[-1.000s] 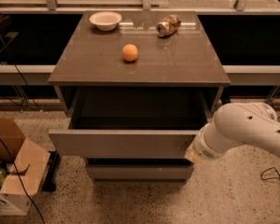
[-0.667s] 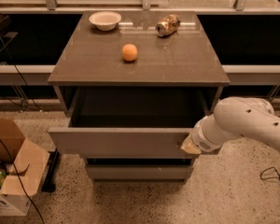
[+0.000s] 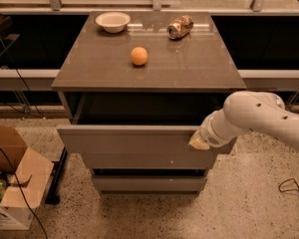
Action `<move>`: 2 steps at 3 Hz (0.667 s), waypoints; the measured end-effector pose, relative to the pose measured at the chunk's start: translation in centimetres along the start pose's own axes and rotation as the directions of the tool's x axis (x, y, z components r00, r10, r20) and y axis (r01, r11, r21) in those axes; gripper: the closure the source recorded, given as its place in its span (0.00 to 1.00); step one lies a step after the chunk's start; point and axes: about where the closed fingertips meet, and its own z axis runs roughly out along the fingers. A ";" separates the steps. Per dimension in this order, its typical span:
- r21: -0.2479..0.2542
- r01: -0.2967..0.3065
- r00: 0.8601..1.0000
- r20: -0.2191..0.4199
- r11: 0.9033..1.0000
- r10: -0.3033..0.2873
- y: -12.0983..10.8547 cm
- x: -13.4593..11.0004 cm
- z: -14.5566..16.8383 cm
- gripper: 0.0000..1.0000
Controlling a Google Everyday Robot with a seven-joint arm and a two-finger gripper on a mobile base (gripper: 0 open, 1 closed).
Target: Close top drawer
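Observation:
The top drawer [image 3: 124,139] is a wide grey box drawer under the tabletop, pulled out toward me, its dark inside showing behind the plain front panel. My white arm comes in from the right. The gripper [image 3: 198,143] is at the right end of the drawer's front panel, touching or almost touching it. Most of the gripper is hidden behind the wrist.
On the grey tabletop [image 3: 189,68] lie an orange [image 3: 139,56], a white bowl [image 3: 112,21] and a crushed can [image 3: 180,27]. Two narrower drawer fronts [image 3: 149,183] sit below. An open cardboard box [image 3: 15,183] and cables lie on the floor at left; a cable lies at right.
The arm has moved left and a little up, bringing the gripper against the right end of the drawer front. The drawer appears to sit slightly further in.

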 end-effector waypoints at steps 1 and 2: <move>0.007 0.015 1.000 0.001 1.000 -0.015 -0.9 -0.9 0.2 0.35; 0.004 0.028 1.000 0.001 1.000 -0.028 -1.4 -1.6 0.4 0.04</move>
